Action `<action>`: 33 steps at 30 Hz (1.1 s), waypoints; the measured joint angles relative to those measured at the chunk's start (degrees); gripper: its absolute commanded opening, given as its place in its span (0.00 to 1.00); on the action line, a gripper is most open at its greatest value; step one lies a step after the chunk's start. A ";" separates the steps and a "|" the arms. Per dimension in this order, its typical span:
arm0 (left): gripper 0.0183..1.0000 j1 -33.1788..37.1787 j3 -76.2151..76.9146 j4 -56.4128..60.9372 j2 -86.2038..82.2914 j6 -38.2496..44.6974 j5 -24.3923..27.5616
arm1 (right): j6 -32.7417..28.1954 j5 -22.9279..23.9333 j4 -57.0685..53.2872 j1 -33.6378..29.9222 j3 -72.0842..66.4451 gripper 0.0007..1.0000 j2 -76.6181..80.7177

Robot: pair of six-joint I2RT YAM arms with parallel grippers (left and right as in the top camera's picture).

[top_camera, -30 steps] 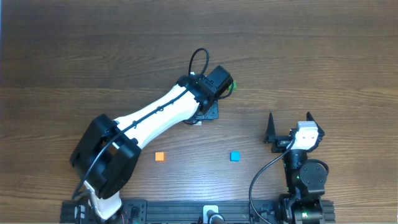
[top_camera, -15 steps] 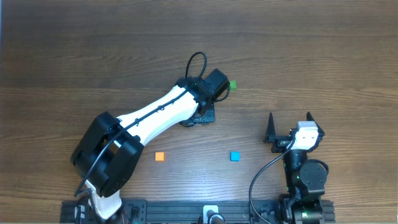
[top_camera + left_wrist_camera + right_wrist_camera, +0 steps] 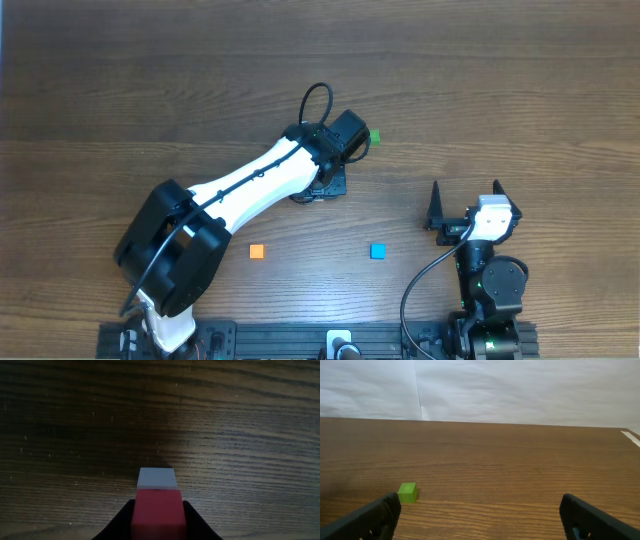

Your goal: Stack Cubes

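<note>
Five cubes counted, one of each colour.

- Left gripper (image 3: pixel 158 519) is clamped on the red cube (image 3: pixel 157 510), which touches the white cube (image 3: pixel 157 478).
- Green cube (image 3: pixel 374 136) lies beside that arm.
- Orange cube (image 3: pixel 257 251) and blue cube (image 3: pixel 377 251) sit well apart.
- Right gripper (image 3: pixel 466 200) has its fingers apart.

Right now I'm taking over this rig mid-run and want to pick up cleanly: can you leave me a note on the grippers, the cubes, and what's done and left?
Left gripper: shut on the red cube, lined up with the white cube just beyond it; cannot tell if they touch.
Right gripper: open, empty, near its own base.
Other cubes: green cube alone on the table beside the left wrist; orange cube and blue cube apart, near the arms' bases.
Done: red gripped and aligned with white.
Left: probably seat and release red, then add green, orange, blue.
</note>
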 measured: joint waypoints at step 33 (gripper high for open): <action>0.06 0.44 0.00 0.13 0.63 0.00 0.00 | 0.04 0.00 0.00 0.00 0.00 0.99 0.00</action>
